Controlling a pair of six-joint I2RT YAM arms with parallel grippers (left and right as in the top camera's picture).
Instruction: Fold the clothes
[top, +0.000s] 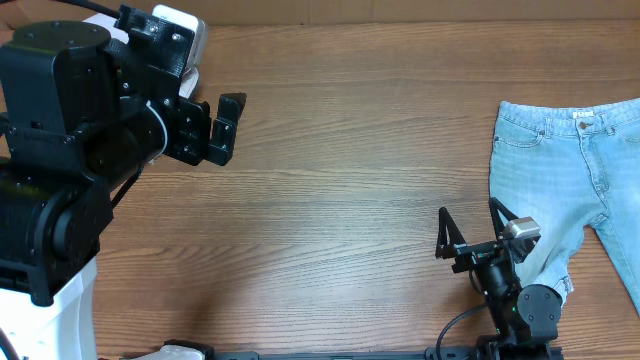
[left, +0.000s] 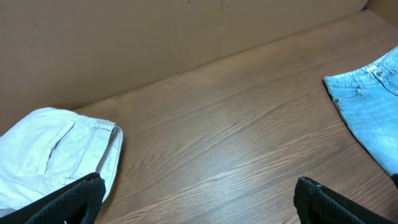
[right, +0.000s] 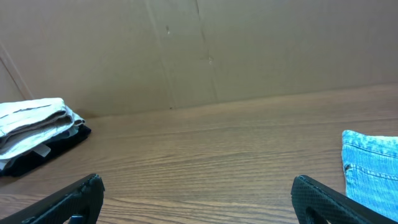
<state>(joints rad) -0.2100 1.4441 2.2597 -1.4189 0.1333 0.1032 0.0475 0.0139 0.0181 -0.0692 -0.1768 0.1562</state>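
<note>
Light-blue denim jeans (top: 570, 170) lie flat at the table's right edge, waistband toward the back; they also show in the left wrist view (left: 373, 106) and the right wrist view (right: 373, 168). Folded beige shorts (top: 180, 25) sit at the back left, partly hidden by the left arm, and show in the left wrist view (left: 43, 149). In the right wrist view the shorts (right: 34, 118) rest on a dark garment (right: 43, 155). My left gripper (top: 228, 125) (left: 199, 205) is open and empty, right of the shorts. My right gripper (top: 470, 225) (right: 196, 202) is open and empty, just left of the jeans. The sky-blue tee is out of view.
A brown cardboard wall (right: 205, 50) runs along the back of the wooden table (top: 340, 200). The left arm's black body (top: 60, 150) fills the left side of the overhead view.
</note>
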